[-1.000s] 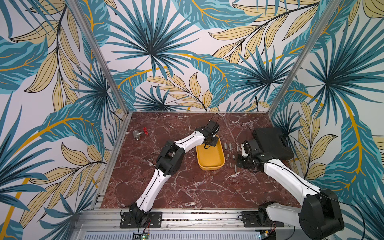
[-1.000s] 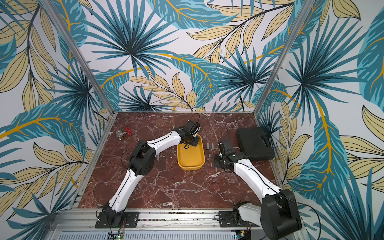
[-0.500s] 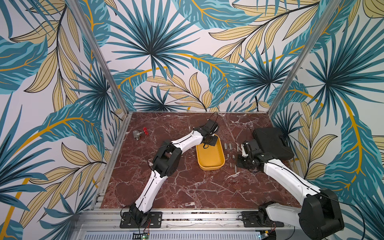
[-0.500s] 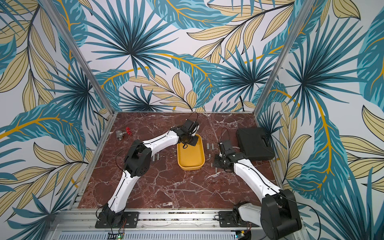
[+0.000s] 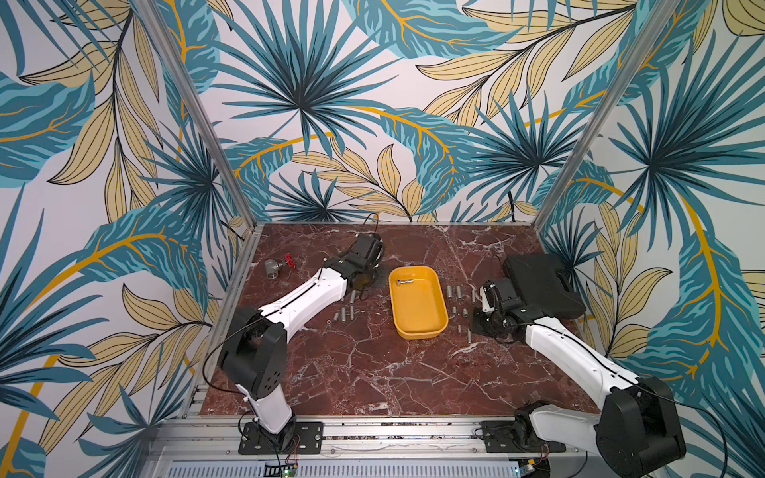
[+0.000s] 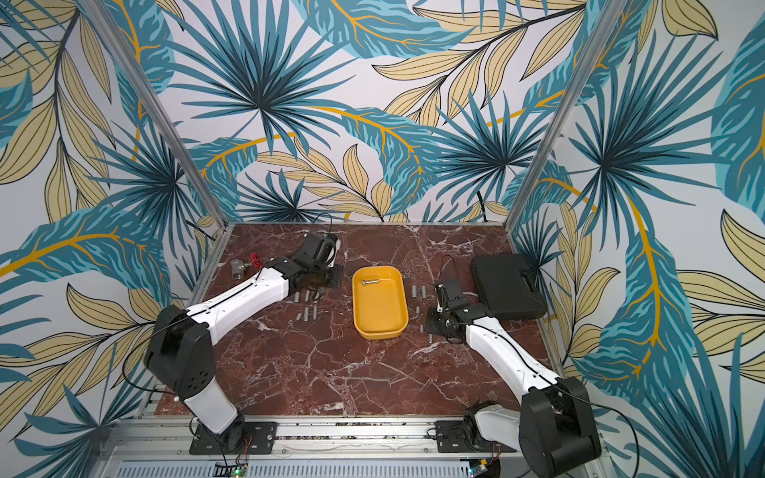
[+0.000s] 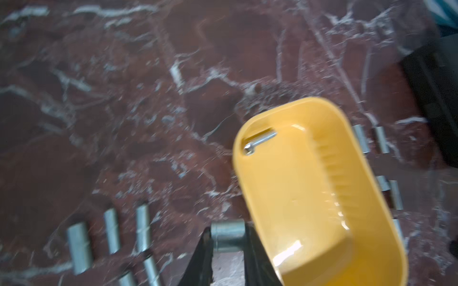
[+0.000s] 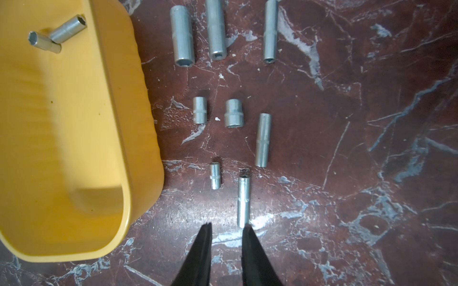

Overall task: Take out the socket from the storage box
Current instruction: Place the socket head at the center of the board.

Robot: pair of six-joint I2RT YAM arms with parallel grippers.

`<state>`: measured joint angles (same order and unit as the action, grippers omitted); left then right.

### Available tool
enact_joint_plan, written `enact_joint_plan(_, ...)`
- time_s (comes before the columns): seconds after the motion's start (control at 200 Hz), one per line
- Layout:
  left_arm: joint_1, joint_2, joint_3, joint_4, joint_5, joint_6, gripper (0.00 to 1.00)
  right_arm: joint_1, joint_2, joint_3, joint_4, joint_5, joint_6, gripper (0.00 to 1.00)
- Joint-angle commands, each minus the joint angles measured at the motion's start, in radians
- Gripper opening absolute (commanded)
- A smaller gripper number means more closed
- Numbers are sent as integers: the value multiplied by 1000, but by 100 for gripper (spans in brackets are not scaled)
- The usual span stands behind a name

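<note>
Left wrist view shows the left claw at the bottom middle of the frame, shut tight on a short silver socket. This socket is out of the yellow storage box. It sits just beside the box's outer wall, over the red marble table. I think it only needs putting down by the row of sockets at the lower left.

In the right wrist view the right claw is at the bottom middle. Its fingers are a little apart with nothing between them. A long socket lies just above one tip. More sockets lie in rows beside the box.

The job looks mostly done but not over. A leftover socket is in the box, at the upper left. It may be two touching, or one and its shine; I cannot tell
</note>
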<state>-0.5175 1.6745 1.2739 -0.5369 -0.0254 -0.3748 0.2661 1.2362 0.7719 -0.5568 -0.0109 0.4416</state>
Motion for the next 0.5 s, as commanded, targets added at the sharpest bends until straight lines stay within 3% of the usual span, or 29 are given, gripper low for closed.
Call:
enact_joint_plan(0.0, 7, -73, -140, -24, -19, -60, 22, -5, 10, -16, 7, -18, 15, 24)
enact_joint_plan(0.255, 14, -184, -429, 80, -2, -223, 22, -4, 27, -13, 23, -35, 22, 24)
enact_joint_plan(0.496, 23, -177, -483, 43, -25, -229, 23, -5, 40, -15, 28, -40, 19, 24)
